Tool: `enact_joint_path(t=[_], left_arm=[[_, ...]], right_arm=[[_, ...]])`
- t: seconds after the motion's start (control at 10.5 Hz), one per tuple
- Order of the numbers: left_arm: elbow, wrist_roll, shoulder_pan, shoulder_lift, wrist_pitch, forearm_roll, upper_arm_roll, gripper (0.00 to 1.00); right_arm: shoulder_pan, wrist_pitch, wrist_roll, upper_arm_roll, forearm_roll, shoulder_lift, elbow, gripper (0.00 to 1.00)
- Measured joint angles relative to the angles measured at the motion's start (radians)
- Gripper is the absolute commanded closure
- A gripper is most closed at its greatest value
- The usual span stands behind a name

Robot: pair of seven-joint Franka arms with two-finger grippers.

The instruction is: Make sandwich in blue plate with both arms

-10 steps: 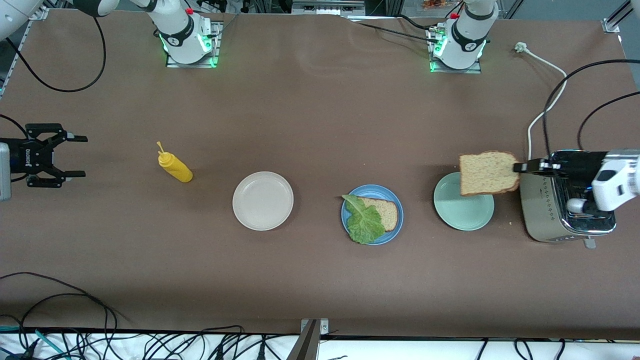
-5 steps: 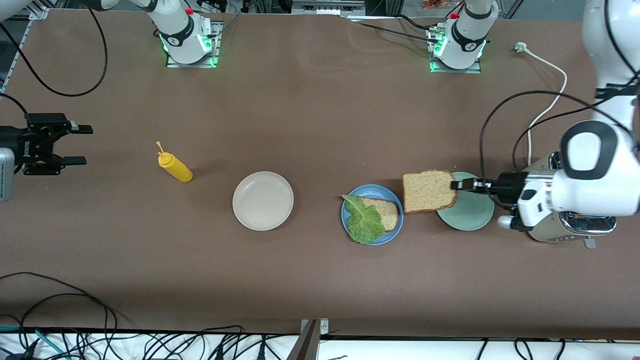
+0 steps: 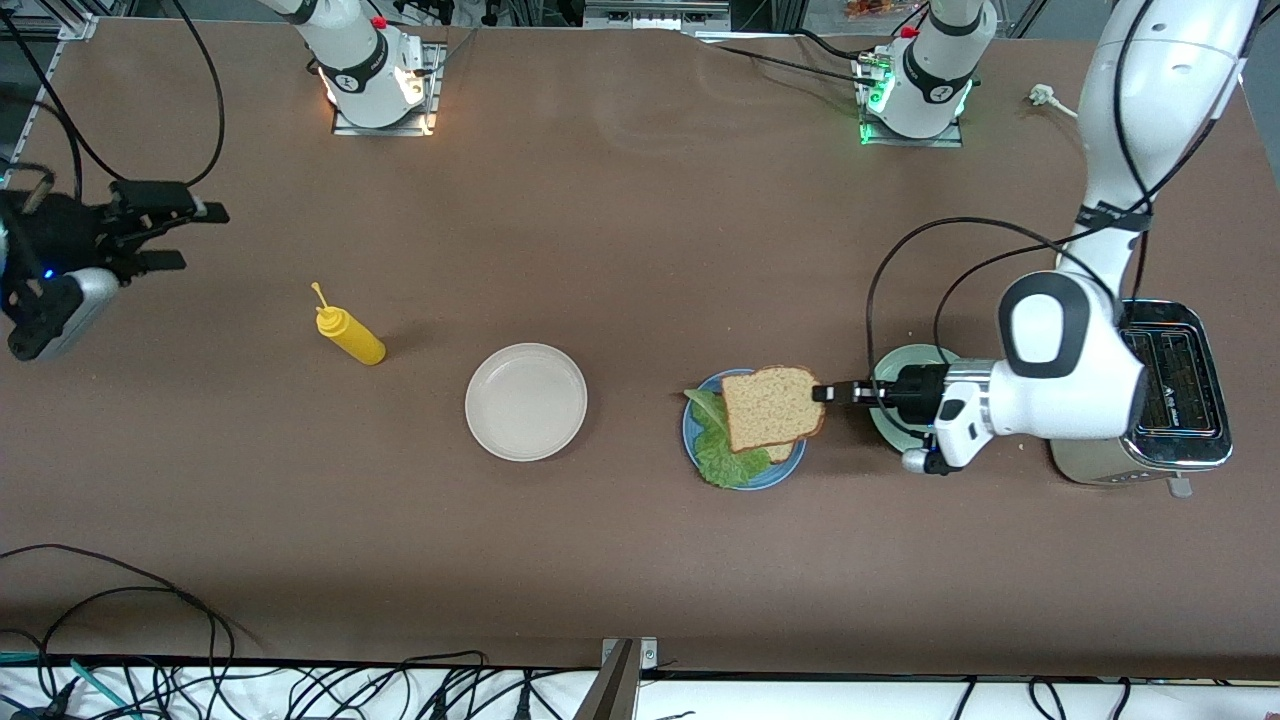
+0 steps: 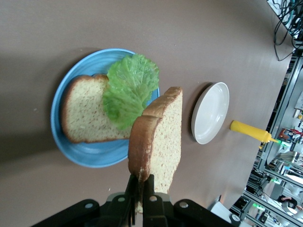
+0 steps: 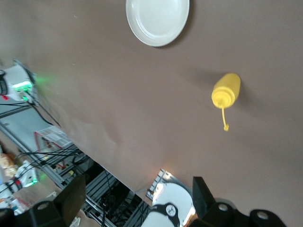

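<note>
Front view hides much of the lower bread slice: the top bread slice covers all but a corner of it, and about half of the lettuce leaf shows on the blue plate. The mint-green plate is mostly covered by the left arm's wrist, and the toaster is partly covered by that arm.

The left gripper hangs over the tabletop between the blue plate and the mint-green plate, its fingers pinched shut on the crust edge of the top bread slice. That slice juts out from the fingertips over the blue plate, its length in line with the fingers and pointing toward the right arm's end of the tabletop. In the left wrist view it is tilted on edge, above the lettuce leaf and clear of it.

The cream-white plate lies beside the blue plate, toward the right arm's end. The yellow squeeze bottle, farther from the front camera, lies on its side.

The right gripper moves over the right arm's end of the tabletop, fingers spread wide and holding nothing.
</note>
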Motion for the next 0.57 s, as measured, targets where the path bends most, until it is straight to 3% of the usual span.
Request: enact_joint_path(t=[0.29,0.57], left_arm=[[-0.001,0.001,-0.044,0.053,0.084,0.0,0.001,1.0],[-0.003,0.005,-0.063,0.083,0.113,0.0,0.002,1.0]], right_arm=[[0.001,0.001,0.183,0.21,-0.284,-0.085,-0.001,0.0],[0.0,0.03,0.236,0.3,-0.456,-0.106,-0.047,0.0]])
